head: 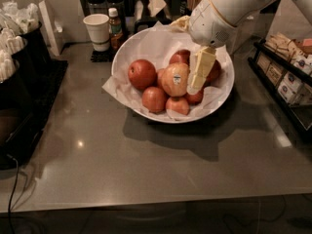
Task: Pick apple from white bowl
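A robot's pale yellow gripper (195,84) reaches down from the upper right of the frame into the white bowl (127,52) at upper centre. It hangs just right of the stickered apple (174,79), which sits atop smaller red apples (142,74). The gripper is open. A paper cup (96,30) stands at upper left on the grey counter (146,169).

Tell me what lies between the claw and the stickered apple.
Nothing shows between them. In the camera view the claw hangs inside the white bowl, close beside the apple on its right as pictured; whether they touch cannot be told.
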